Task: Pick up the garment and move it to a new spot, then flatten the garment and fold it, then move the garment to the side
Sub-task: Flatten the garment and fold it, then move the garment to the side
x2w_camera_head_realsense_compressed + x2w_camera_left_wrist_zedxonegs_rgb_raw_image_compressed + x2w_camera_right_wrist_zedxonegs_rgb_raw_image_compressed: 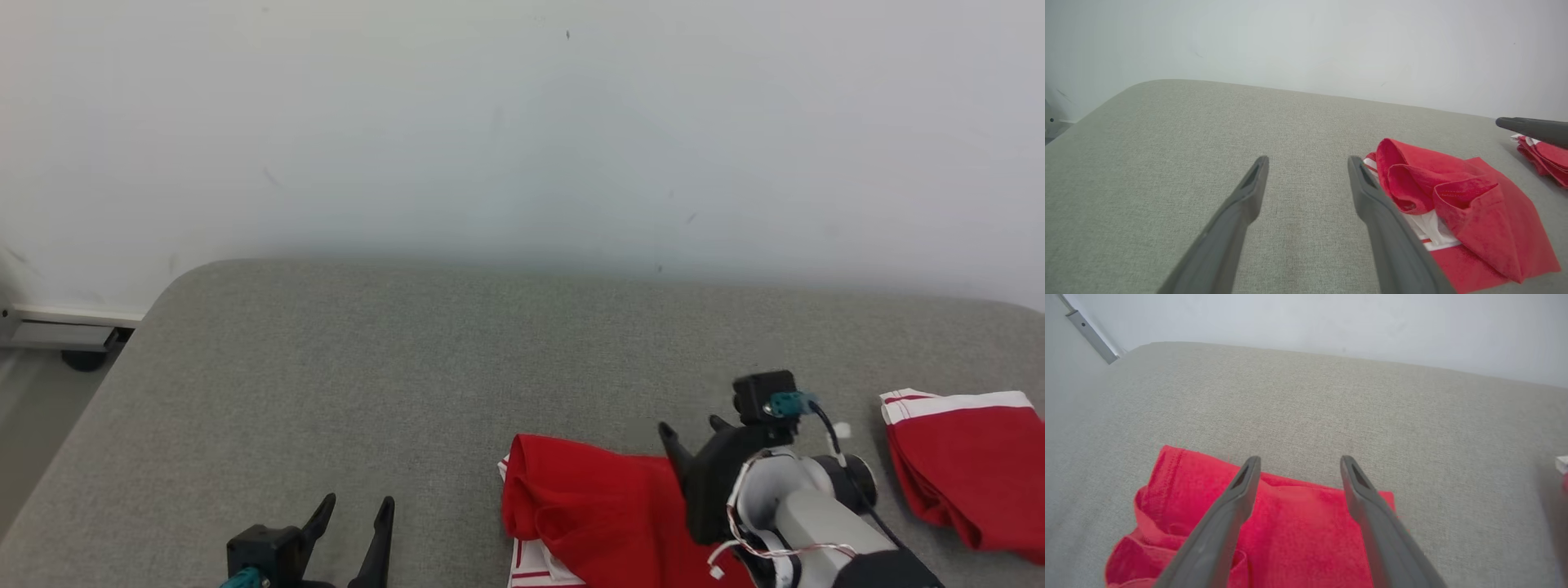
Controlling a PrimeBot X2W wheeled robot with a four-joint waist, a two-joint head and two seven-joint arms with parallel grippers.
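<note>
Now you are hovering the right claw [692, 426], fingers spread and holding nothing, over the crumpled red knit garment with white striped trim [596, 506].
It is lying bunched toward the near side of the grey fabric-covered bench [408, 367], its left end rolled up and white trim peeking out. You are probably flattening next, so be pinching a loose corner, not the roll. The left claw [357, 500], also spread, is hanging over bare fabric beside it.

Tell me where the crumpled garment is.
The crumpled garment lies low in the head view, beneath the right gripper, left of a folded red garment.
</note>
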